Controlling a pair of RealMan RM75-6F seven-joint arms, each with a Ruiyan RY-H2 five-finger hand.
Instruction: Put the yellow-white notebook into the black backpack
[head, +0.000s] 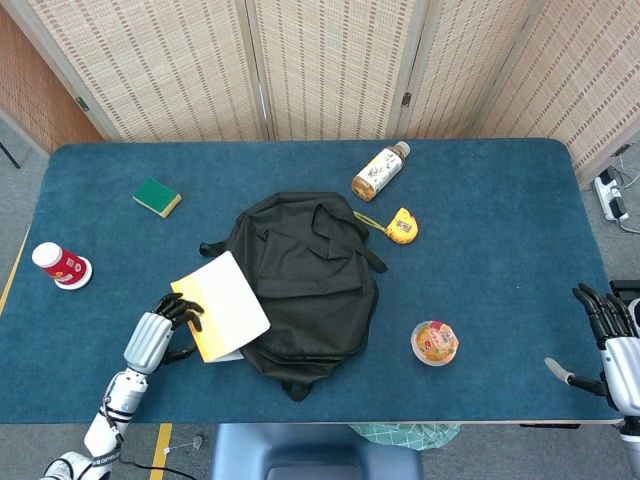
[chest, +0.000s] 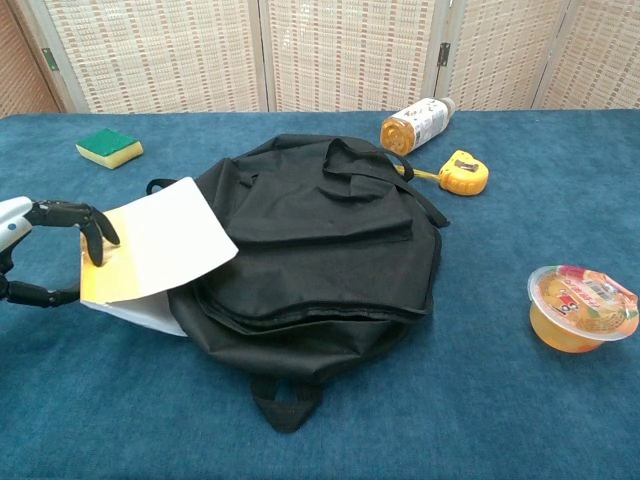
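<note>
The black backpack (head: 305, 275) (chest: 320, 240) lies flat in the middle of the blue table. The yellow-white notebook (head: 222, 312) (chest: 160, 245) sticks out of its left side, right part lying over the bag's edge, white cover up, yellow strip at the left. My left hand (head: 160, 325) (chest: 45, 250) grips the notebook's left yellow edge, fingers (chest: 95, 232) on top and thumb underneath. My right hand (head: 608, 345) hangs open at the table's right front corner, far from the bag, and shows only in the head view.
A green sponge (head: 157, 197) (chest: 109, 147) and a red cup (head: 62, 265) sit at the left. A bottle (head: 379, 171) (chest: 415, 123) and a yellow tape measure (head: 401, 226) (chest: 463, 172) lie behind the bag. A jelly cup (head: 435, 342) (chest: 581, 308) stands front right.
</note>
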